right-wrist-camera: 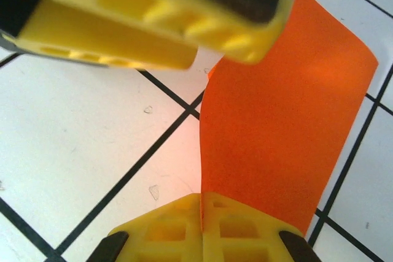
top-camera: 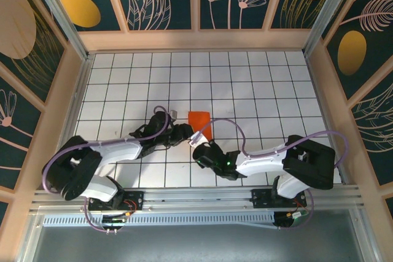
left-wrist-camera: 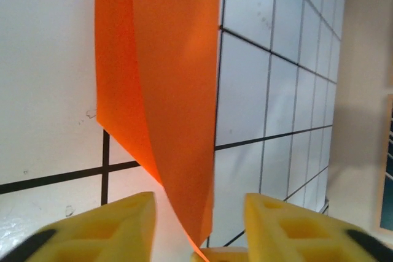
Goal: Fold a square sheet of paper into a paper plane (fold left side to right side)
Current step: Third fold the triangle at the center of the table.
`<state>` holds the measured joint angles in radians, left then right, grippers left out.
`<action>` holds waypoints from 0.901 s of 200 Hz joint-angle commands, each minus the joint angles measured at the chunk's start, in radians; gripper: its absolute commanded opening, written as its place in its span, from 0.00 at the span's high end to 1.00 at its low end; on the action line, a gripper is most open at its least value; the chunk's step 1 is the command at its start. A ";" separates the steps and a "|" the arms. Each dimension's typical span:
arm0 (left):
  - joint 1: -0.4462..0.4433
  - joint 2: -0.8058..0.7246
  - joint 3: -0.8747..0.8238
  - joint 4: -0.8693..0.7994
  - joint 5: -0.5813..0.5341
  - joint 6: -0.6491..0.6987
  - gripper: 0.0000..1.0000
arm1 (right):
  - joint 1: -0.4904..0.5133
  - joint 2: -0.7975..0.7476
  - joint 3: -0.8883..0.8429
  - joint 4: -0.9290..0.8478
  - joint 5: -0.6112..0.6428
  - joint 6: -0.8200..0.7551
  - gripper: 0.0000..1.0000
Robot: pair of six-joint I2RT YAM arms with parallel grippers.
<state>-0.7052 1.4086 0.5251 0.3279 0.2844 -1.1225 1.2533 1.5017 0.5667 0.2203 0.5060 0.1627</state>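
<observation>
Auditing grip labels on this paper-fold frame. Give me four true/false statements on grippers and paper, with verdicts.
1. The right gripper is shut on the orange paper. True.
2. The left gripper is clamped tight. False: its fingers stand apart, with the paper's tip passing between them.
3. The paper lies flat as a full unfolded square. False: it is folded over into a narrower strip, and one layer curves.
4. The table is white with a black grid. True.

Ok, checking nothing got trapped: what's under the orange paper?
Below the lifted near end of the orange paper, pinched in the right claw, white gridded table shows. What lies beneath the rest is covered by the paper.
</observation>
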 commanded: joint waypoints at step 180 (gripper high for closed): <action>0.105 0.075 0.260 -0.244 0.084 0.311 0.79 | -0.290 -0.171 -0.149 0.173 -0.760 0.235 1.00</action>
<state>-0.6022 1.4136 0.7364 0.0608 0.3016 -0.8494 0.9848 1.3468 0.4435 0.3252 -0.1421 0.3500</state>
